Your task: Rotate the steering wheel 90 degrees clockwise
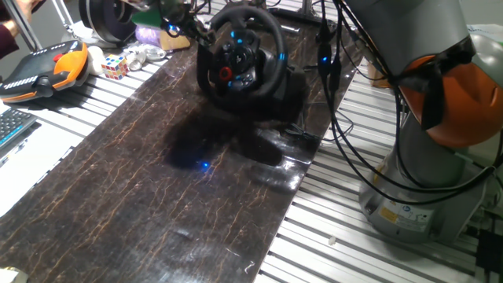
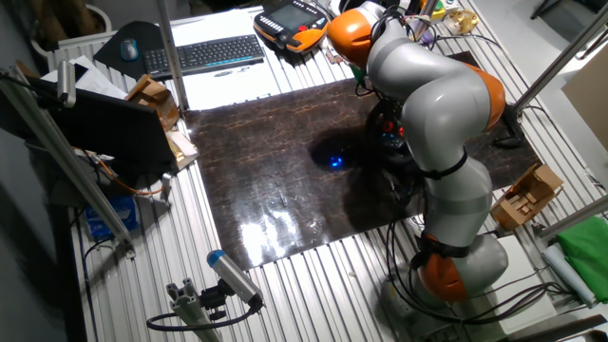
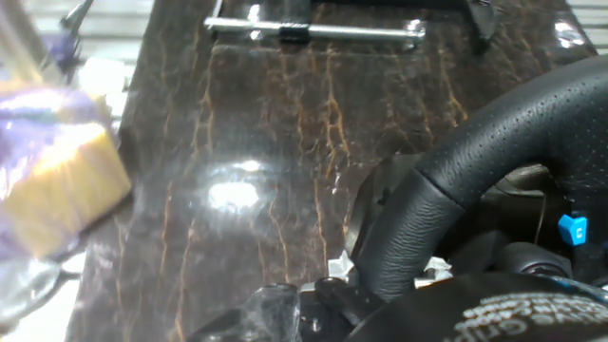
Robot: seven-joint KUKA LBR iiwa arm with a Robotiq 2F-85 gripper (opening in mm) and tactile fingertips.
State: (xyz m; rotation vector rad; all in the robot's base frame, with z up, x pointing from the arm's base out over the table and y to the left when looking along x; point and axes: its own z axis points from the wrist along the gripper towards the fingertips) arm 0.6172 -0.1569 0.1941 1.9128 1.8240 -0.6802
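Note:
The black steering wheel (image 1: 240,53) stands upright on its bulky base at the far end of the dark mat (image 1: 196,189), with a red button and blue lights on its hub. My gripper (image 1: 187,27) is at the upper left of the rim, right against it. In the hand view the thick textured rim (image 3: 475,171) fills the right side and runs down to blurred finger parts (image 3: 275,309) at the bottom edge; whether they clamp the rim is unclear. In the other fixed view my arm (image 2: 432,95) hides part of the wheel (image 2: 385,128).
Left of the wheel lie a Rubik's cube (image 1: 115,66), an orange and black pendant (image 1: 43,71), a keyboard (image 1: 12,126), a purple object (image 1: 149,33) and a black ring (image 1: 110,20). Cables (image 1: 338,118) hang beside the arm's base (image 1: 416,204). A metal bar (image 3: 313,30) crosses the mat's far end.

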